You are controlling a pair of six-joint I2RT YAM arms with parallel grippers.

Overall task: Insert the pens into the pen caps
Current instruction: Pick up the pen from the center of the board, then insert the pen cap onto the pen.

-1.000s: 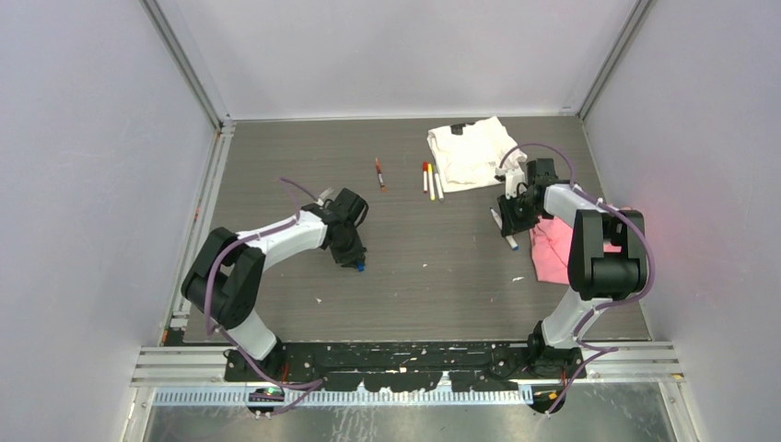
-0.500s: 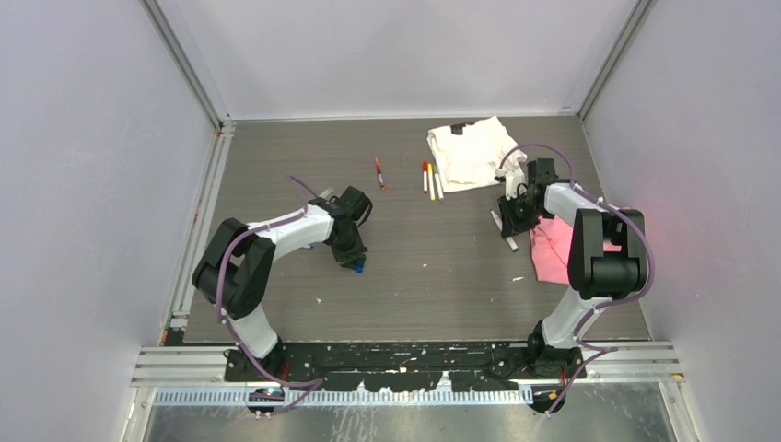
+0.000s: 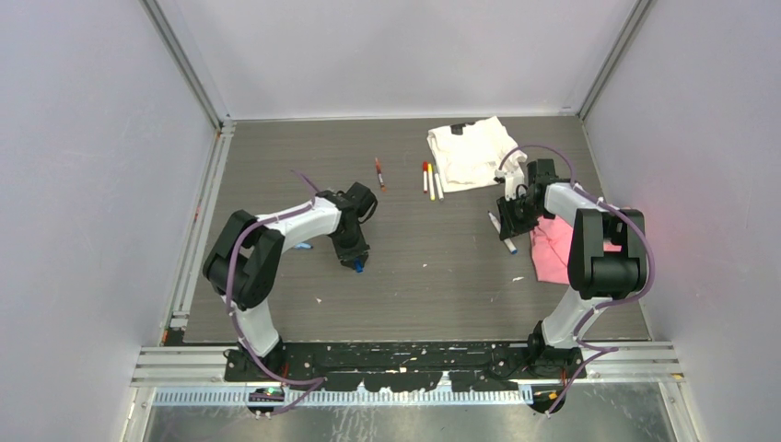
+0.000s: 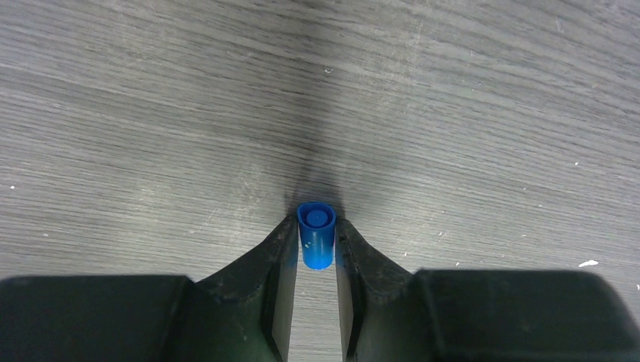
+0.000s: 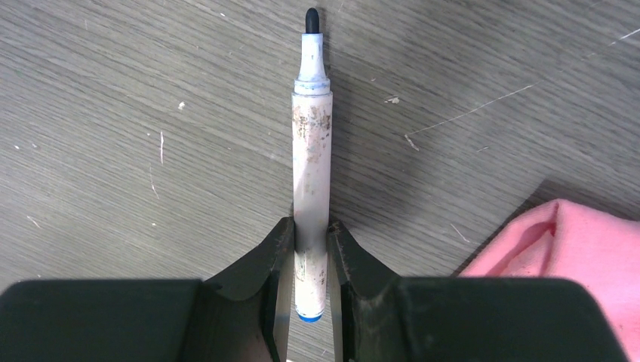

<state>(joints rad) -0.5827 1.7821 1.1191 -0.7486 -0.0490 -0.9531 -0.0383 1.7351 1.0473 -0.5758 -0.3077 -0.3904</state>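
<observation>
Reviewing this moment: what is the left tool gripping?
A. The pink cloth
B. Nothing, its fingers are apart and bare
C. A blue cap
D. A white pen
C: in the left wrist view the blue cap is pinched between the fingers of the left tool, just above the table. The white pen is in the right tool instead.

Grey wood-grain table (image 3: 433, 295), pale lilac walls (image 3: 396, 55), aluminium corner posts (image 3: 184, 64), ridged metal rail (image 3: 175, 366) at near edge
</observation>
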